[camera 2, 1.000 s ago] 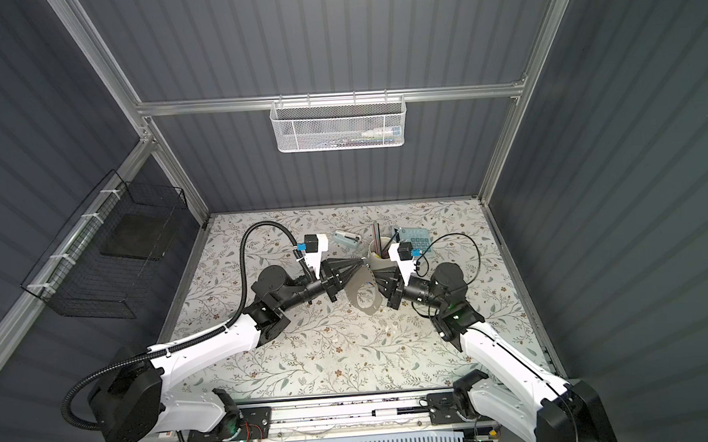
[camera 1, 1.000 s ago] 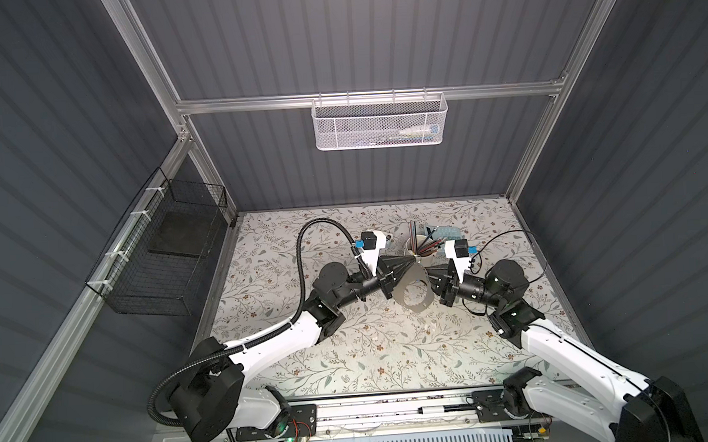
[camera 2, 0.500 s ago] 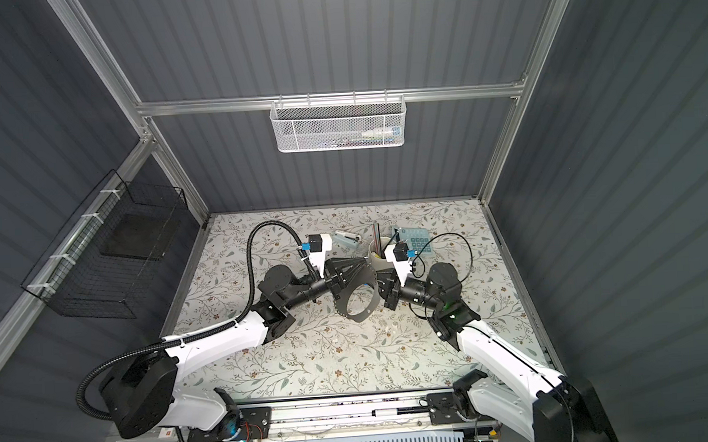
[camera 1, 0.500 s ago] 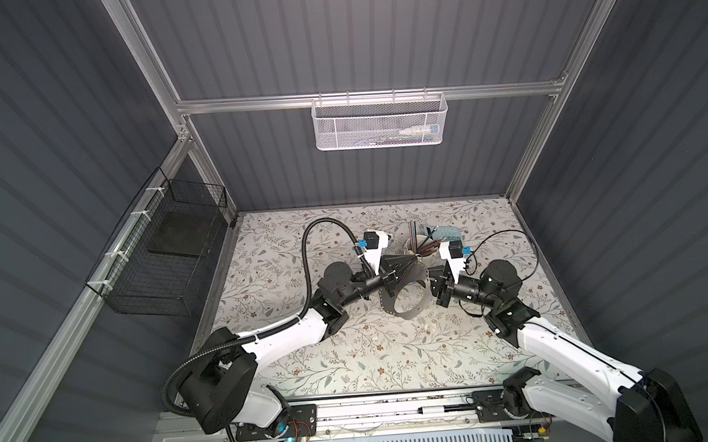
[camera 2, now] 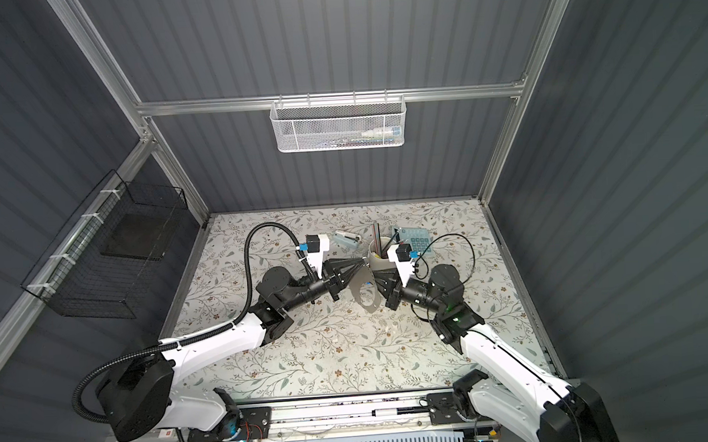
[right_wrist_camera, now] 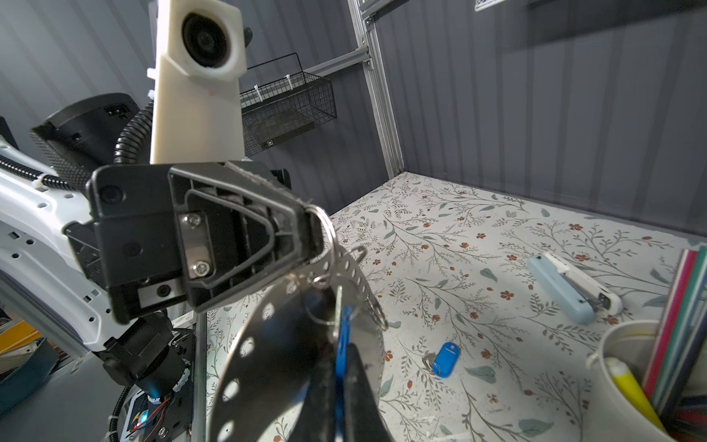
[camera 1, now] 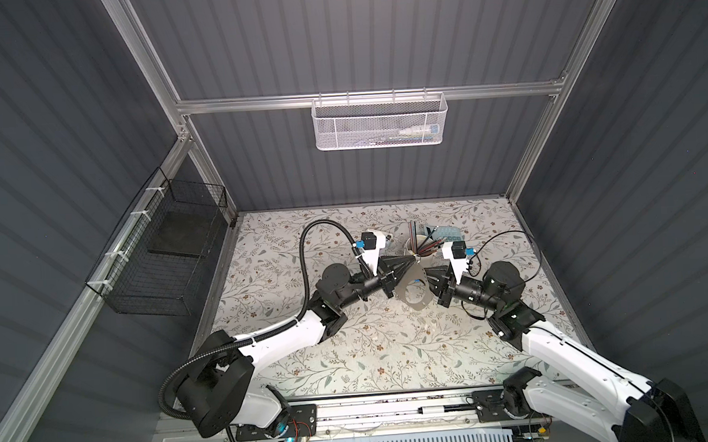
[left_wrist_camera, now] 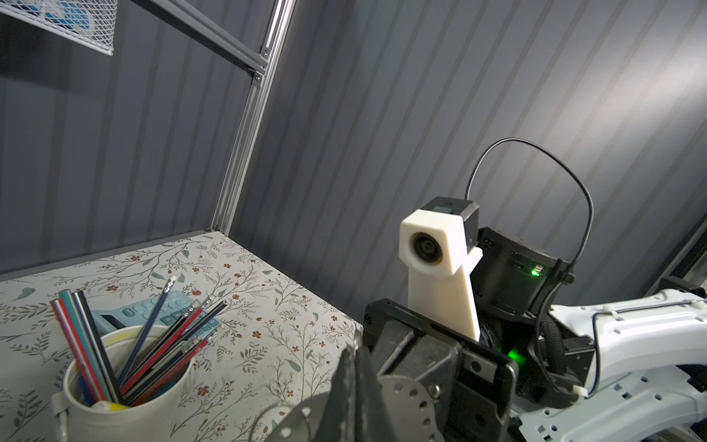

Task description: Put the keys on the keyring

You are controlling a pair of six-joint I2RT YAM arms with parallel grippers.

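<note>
While our left hand (right_wrist_camera: 311,229) pinches the keyring (right_wrist_camera: 245,344) by its studded rim and holds it up off the bench (right_wrist_camera: 478,268), our right hand (right_wrist_camera: 342,367) is clamped on one blue-tagged key (right_wrist_camera: 344,325), right against the keyring. We should hold the keyring steady and work the key's small split ring onto the rim with slow wrist turns, not pushes, since thin metal may flex away. Whether it has caught we cannot tell. A second key (right_wrist_camera: 445,359) lies on the bench.

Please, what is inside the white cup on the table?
The white cup holds many pencils, leaning on its rim, and one yellow marker. Their lower ends and the cup's bottom are hidden by its wall.
</note>
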